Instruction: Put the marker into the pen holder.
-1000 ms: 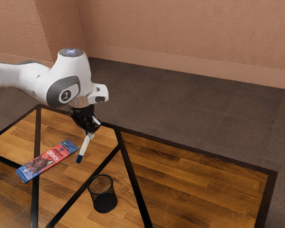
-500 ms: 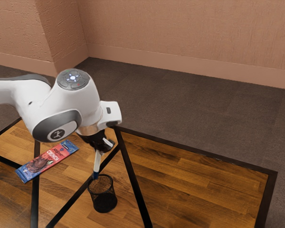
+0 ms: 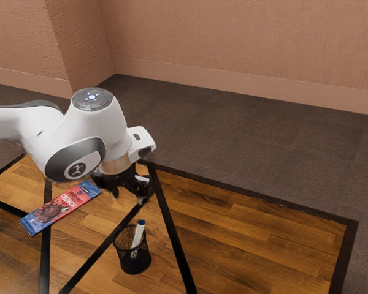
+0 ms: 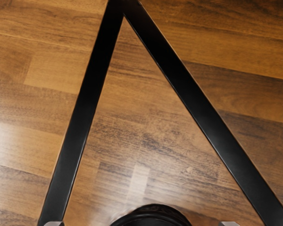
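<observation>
In the exterior view, the marker (image 3: 138, 235) leans inside the mesh pen holder (image 3: 135, 262) at lower left of centre, its lower part blurred behind the dark mesh. The gripper (image 3: 129, 196) hangs above, left of the frame's centre, fingers spread and holding nothing. The wrist view's lower edge cuts off the pen holder. Half a second ago the marker was in the gripper, blue end down at the rim; now that end is down inside the holder.
</observation>
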Tool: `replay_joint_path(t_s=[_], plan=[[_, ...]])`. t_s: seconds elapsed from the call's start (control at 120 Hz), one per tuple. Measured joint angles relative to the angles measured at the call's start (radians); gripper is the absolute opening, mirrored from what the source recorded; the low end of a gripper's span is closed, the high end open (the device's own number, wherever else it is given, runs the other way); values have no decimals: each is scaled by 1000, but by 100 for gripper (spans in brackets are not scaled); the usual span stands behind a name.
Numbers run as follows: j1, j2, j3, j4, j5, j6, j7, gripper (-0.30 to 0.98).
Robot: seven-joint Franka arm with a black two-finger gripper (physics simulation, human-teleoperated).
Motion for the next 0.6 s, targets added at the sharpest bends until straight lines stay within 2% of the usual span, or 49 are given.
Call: replay_joint_path(t_s=[0.125, 0.217, 0.333, 0.442, 0.6], plan=[[34, 159, 88, 314, -4, -103, -1, 54], [32, 250, 137, 566, -7, -256, 32, 59], [48, 310, 177, 786, -10, -451, 82, 63], [87, 350, 183, 894, -6, -589, 136, 65], [42, 344, 238, 928, -9, -702, 205, 67]])
